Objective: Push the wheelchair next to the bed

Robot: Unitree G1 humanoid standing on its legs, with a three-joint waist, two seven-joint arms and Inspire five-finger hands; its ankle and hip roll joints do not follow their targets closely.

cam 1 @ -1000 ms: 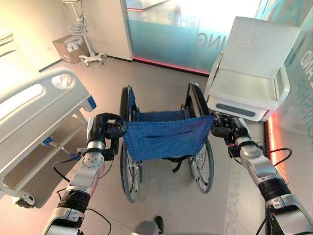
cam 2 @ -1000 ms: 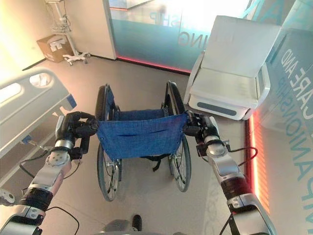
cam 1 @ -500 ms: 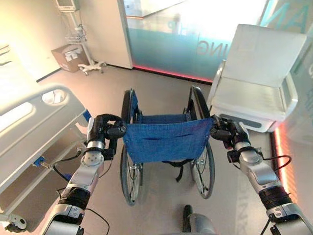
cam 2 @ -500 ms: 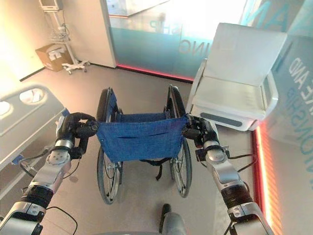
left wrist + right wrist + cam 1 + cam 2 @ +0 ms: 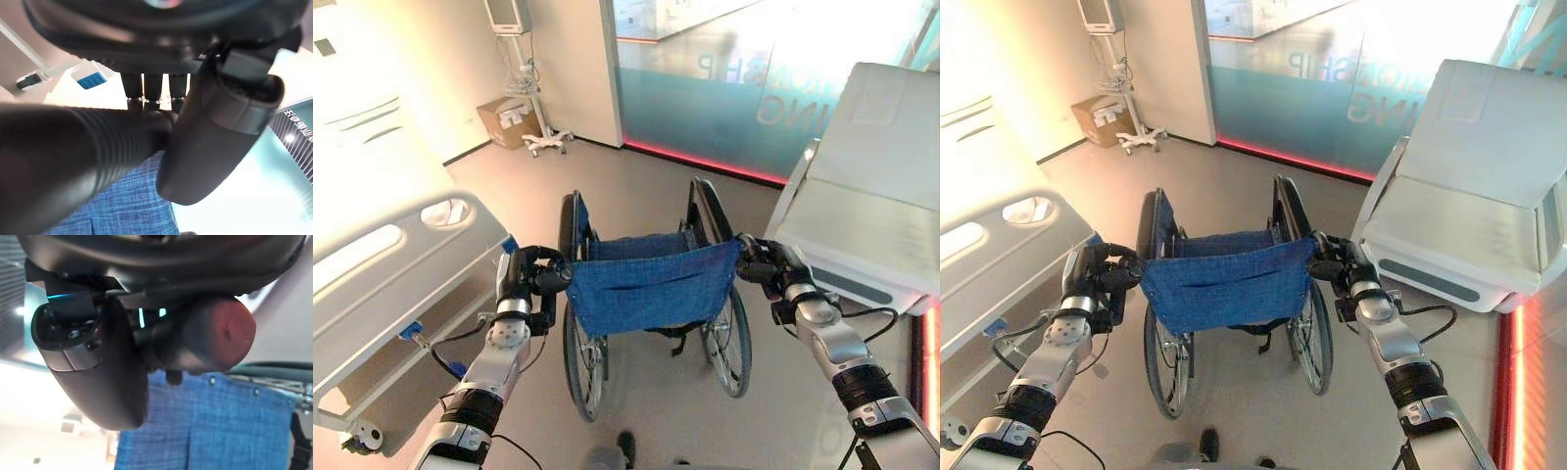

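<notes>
dark fingers of the left hand (image 5: pixel 524 284) curl round the ribbed left push handle (image 5: pixel 73 152) of the wheelchair (image 5: pixel 651 294); the left wrist view shows the thumb wrapped over the grip and the fingers closed behind it. the right hand (image 5: pixel 773 274) is likewise clamped on the right push handle (image 5: pixel 215 340), with its thumb beside the rounded end, as seen in the right wrist view. both hands are holding firmly, neither one slack.

outward from the hands, the blue fabric backrest (image 5: pixel 651 284) stretches between the two handles, and the wheelchair stands on the floor (image 5: pixel 636 186) with its large wheels either side, facing away from the robot. the bed (image 5: pixel 391 264) lies to the robot's left, its white side rail near the left hand but apart from the chair's left wheel. a white reclining chair (image 5: pixel 871 196) stands to the right, close to the right handle.

as a judgement, the grasp is done and the pushing is under way; the chair is alongside the foot end of the bed but looks not yet drawn in close, so some travel forward and leftward is probably left.
</notes>
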